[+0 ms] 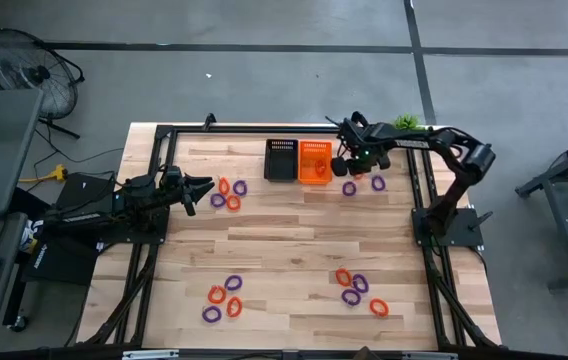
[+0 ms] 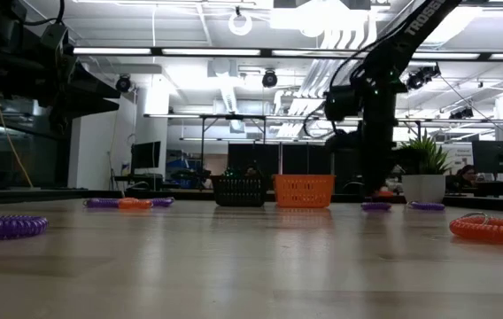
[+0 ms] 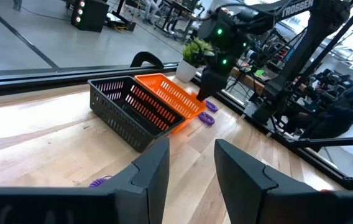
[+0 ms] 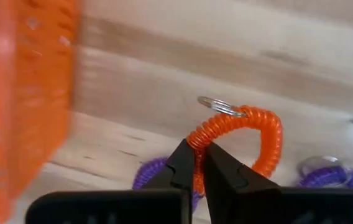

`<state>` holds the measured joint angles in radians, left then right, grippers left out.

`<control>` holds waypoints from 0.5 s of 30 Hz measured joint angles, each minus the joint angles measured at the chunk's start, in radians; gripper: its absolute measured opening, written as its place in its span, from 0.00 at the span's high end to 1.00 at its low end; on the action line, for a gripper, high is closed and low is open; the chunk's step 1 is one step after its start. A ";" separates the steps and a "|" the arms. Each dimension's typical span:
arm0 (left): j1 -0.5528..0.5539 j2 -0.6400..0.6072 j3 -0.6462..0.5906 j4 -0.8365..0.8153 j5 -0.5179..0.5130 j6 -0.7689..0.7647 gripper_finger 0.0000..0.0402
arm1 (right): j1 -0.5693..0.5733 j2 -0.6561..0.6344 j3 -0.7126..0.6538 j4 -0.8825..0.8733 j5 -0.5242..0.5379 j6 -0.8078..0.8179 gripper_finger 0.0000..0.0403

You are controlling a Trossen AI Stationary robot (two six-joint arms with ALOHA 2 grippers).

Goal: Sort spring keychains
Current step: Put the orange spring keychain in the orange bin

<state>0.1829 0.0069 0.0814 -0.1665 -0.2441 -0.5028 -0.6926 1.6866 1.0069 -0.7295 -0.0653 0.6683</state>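
- The right pincer (image 4: 198,155) is nipped almost shut on an orange coil ring (image 4: 245,134); its two dark fingers (image 4: 179,163) pinch the coil where it arches up, and a small metal split ring (image 4: 219,106) sticks out at the top of the loop.
- Just beside that pincer stands the orange basket (image 1: 314,162), with the black basket (image 1: 281,159) touching its far side.
- Beneath and behind the held ring lie purple coil rings (image 4: 148,173), near the pincer's tips.
- In the high view the right pincer (image 1: 340,166) hangs close by the orange basket's edge, with a few loose rings (image 1: 377,183) on the table just past it.
- The left pincer (image 3: 192,165) hovers with its fingers parted by a clear gap and nothing between them, pointing toward the two baskets.
- A small cluster of orange and purple rings (image 1: 230,194) lies just ahead of the left pincer (image 1: 201,188).
- Two more groups of rings (image 1: 223,298) lie well apart from both pincers, at the near side of the wooden table (image 1: 294,250).
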 joint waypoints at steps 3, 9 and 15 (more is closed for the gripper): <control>0.000 0.000 0.000 0.000 0.000 0.000 0.69 | 0.001 -0.045 0.025 -0.009 -0.004 -0.005 0.97; 0.000 0.000 0.000 0.000 0.000 0.000 0.69 | 0.015 -0.107 0.111 0.009 -0.047 -0.030 0.96; 0.000 0.000 0.000 0.000 0.000 0.000 0.69 | 0.073 -0.094 0.223 0.052 -0.064 -0.068 0.96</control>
<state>0.1827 0.0071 0.0814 -0.1665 -0.2440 -0.5026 -0.6195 1.5926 1.2295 -0.6780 -0.1296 0.6007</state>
